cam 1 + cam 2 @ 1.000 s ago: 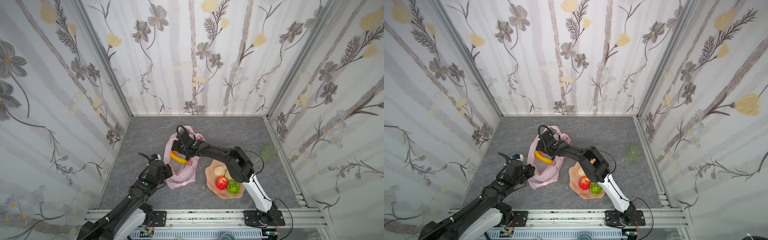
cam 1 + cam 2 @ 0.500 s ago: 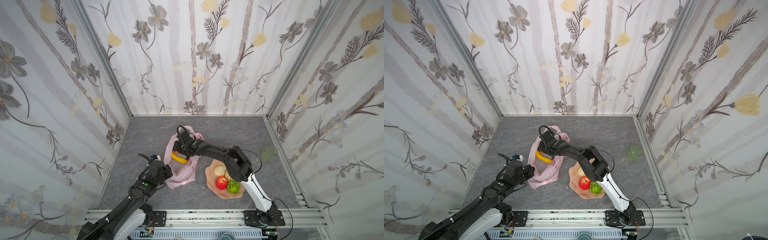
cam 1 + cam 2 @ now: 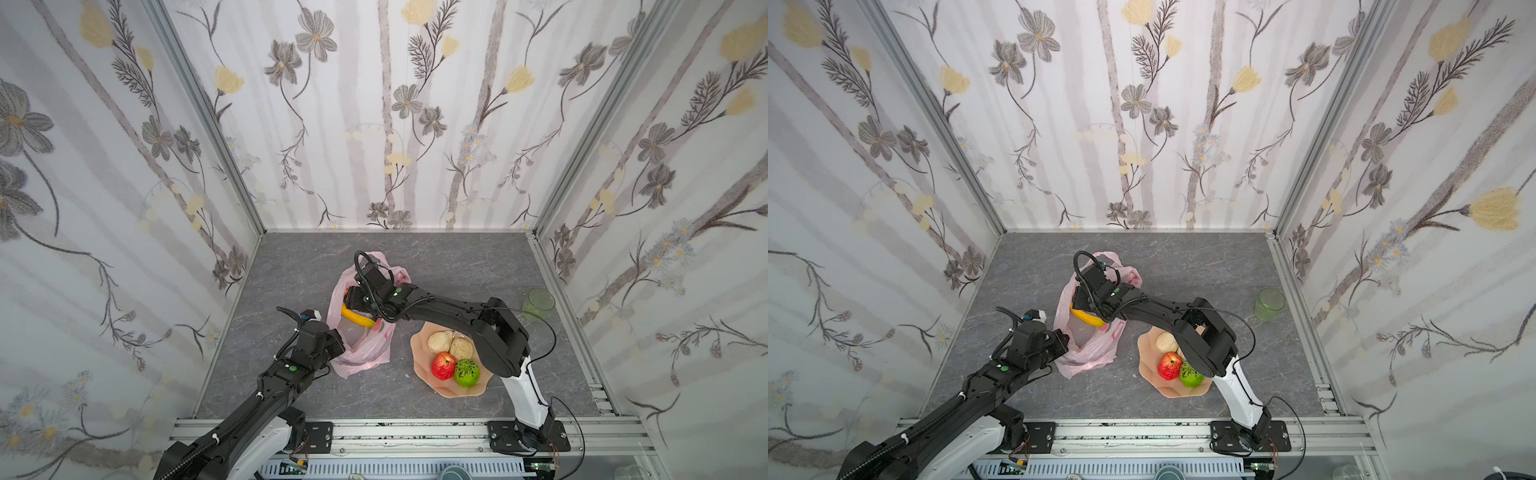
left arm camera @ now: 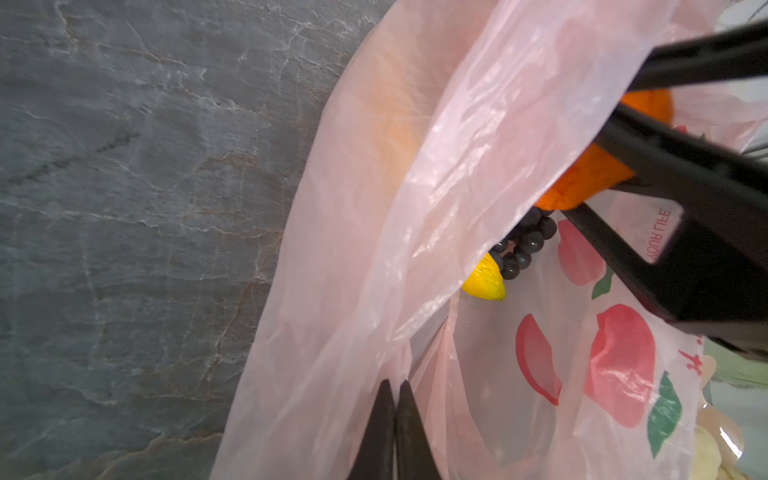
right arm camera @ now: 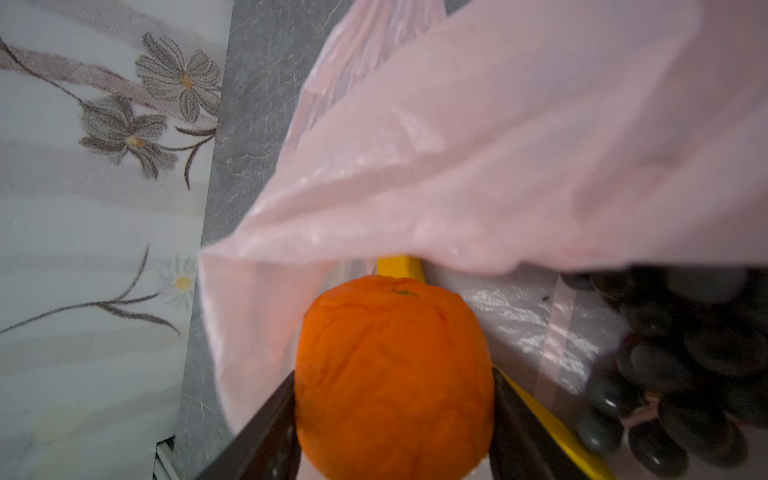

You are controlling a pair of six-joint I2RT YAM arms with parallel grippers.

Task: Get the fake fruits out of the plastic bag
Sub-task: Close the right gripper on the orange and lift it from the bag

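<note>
Right fingers (image 5: 270, 436) have narrowed over the last second. They now press both flanks of an orange (image 5: 390, 340) deep in the plastic bag (image 3: 365, 353). In both top views the right arm's pose differs visibly from half a second back, the elbow shifted right and back, so the change is not only a closing.

Left fingers (image 4: 380, 436): clenched, tips together with pink film gathered at them. I judge they pinch the bag's near rim and hold the mouth open.

Contents seen:
- Orange: inside the bag, below the rim, film draped over its far side.
- Banana (image 3: 358, 319): in the bag, lying under and beside the orange.
- Grape bunch (image 4: 521, 249): in the bag, next to the banana's tip.
- An orange tint shows through the film in the left wrist view. It may be a second orange; cannot tell.
- Already out, on the plate (image 3: 478, 392): apple (image 3: 442, 365), green fruit (image 3: 466, 372), two beige fruits (image 3: 438, 340).
- Green cup (image 3: 539, 303): stands apart near the bench (image 3: 291, 266) edge, not involved.

Meaning for the task: grasp looks made, lift begun. Roughly half the set is out. The next move calls for drawing the orange up through the mouth without snagging the loose film. Risk: the glossy fruit slipping, or the bag rising with it if the left pinch gives.
</note>
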